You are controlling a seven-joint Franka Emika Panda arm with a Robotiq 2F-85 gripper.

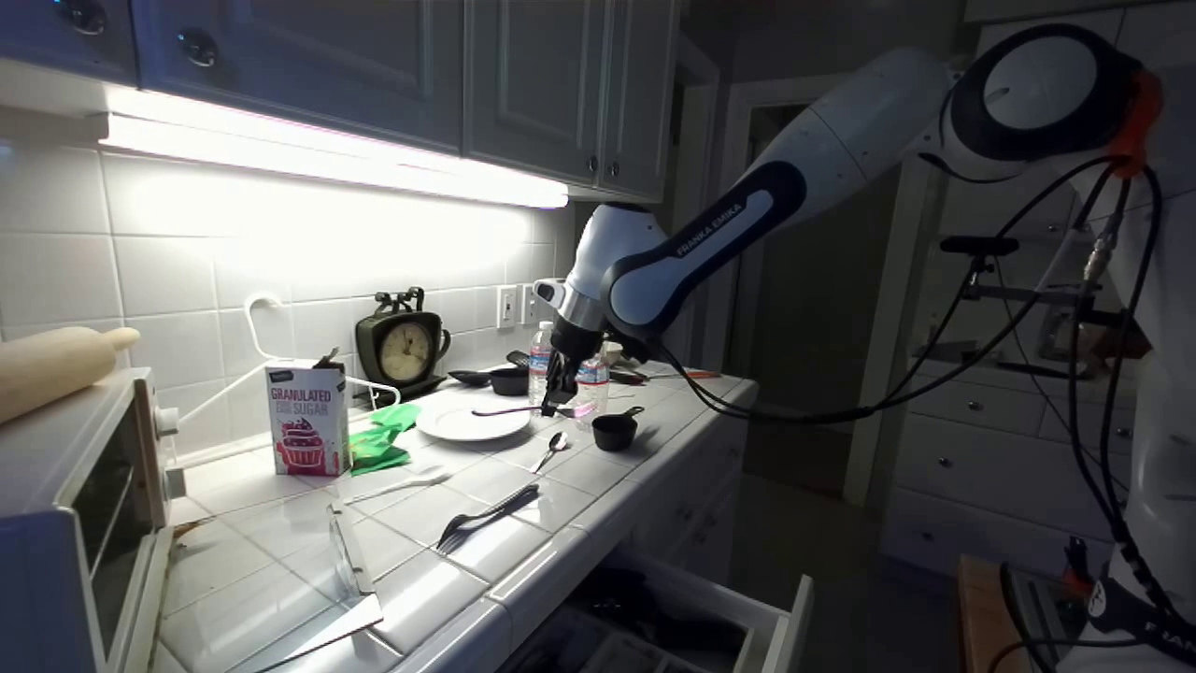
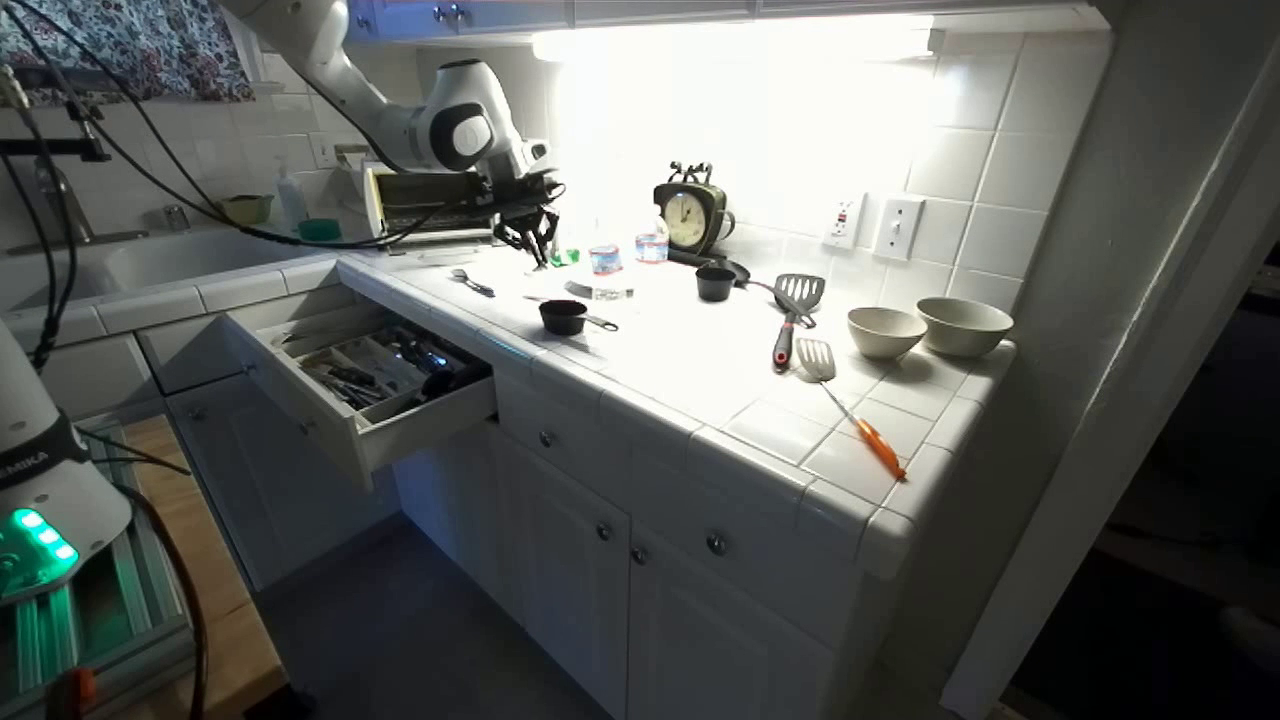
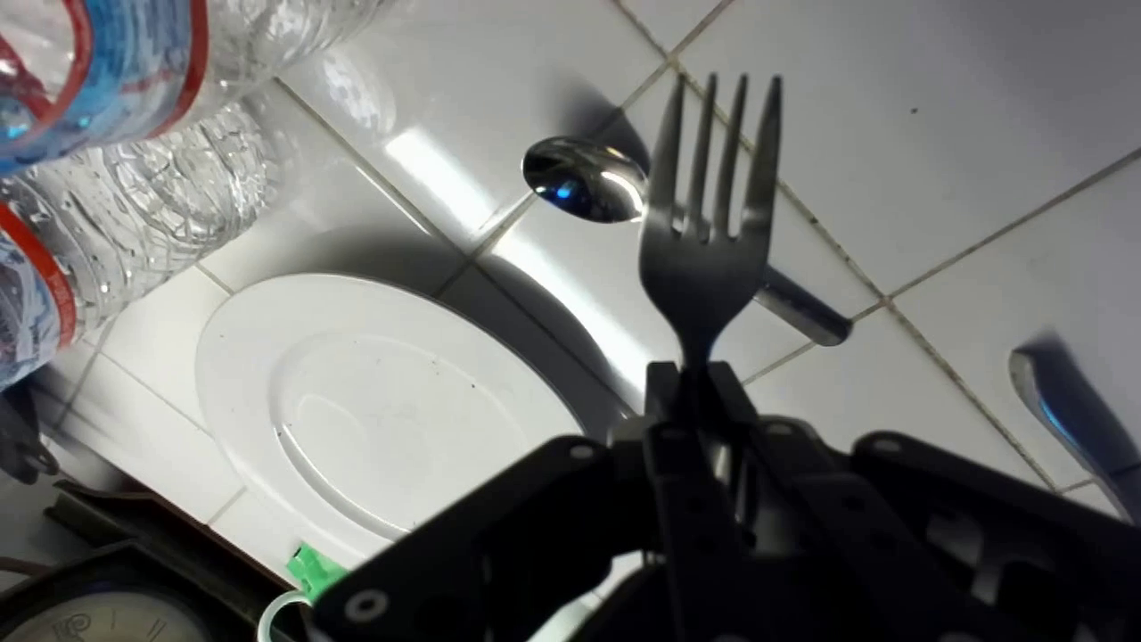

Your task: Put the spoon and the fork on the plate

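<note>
Clamping the fork (image 3: 707, 267) firmly in the claw (image 3: 693, 385), up off the counter (image 3: 945, 98) and near the plate (image 3: 383, 419), not yet resting on it. Showing no cutlery on the visible part of the plate. Leaving the spoon (image 3: 581, 181) on the counter beside the plate, apart from it. Probably not yet halfway: needing to lower and release the fork there, then fetch and place the spoon.

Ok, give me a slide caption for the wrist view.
The tool grips a four-tined fork over a tiled counter, where a metal spoon and white dinner plate lie.
</note>
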